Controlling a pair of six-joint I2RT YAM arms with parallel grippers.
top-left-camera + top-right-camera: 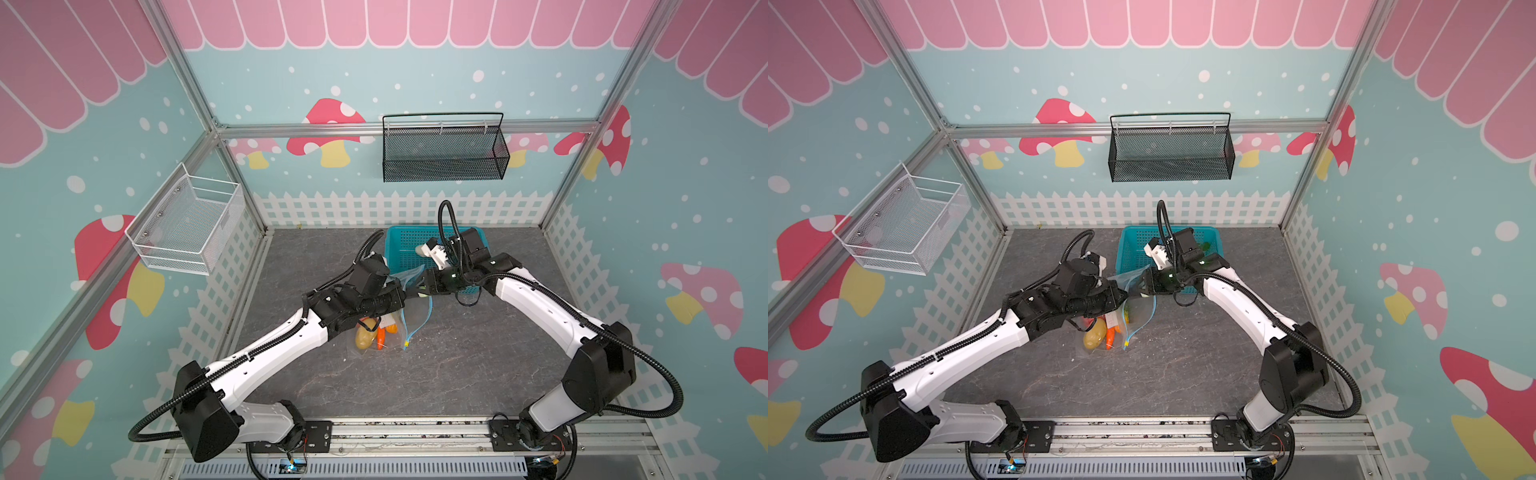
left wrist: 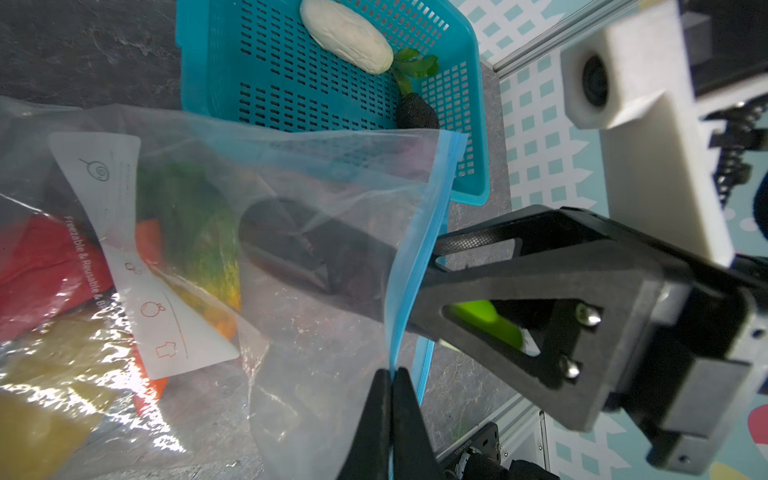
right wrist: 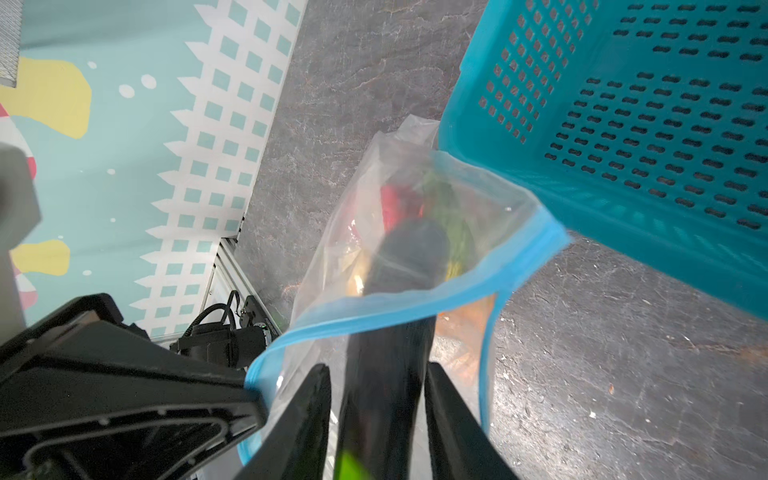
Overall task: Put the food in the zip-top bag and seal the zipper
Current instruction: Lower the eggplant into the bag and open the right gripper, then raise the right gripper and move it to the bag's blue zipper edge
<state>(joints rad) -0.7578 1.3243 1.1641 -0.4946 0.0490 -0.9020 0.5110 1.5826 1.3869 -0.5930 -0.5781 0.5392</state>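
The clear zip-top bag [image 2: 299,340] lies on the grey floor with its mouth held up. My left gripper [image 2: 392,370] is shut on the light-blue zipper [image 2: 415,266] at the mouth edge. A dark eggplant [image 3: 399,266] with a green stem reaches through the mouth, blurred. My right gripper [image 3: 377,366] stands open around it, with a gap on each side. Red, green, orange and yellow food shows through the plastic. In both top views a yellow potato [image 1: 363,337] and an orange carrot [image 1: 381,338] lie in the bag [image 1: 415,320], and the yellow slider [image 1: 406,343] sits at the zipper's near end.
The teal basket [image 1: 390,249] stands just behind the bag and holds a white radish [image 2: 347,35] with green leaves and a dark piece [image 2: 415,114]. A black mesh basket [image 1: 444,153] hangs on the back wall. A white wire basket [image 1: 187,224] hangs on the left wall.
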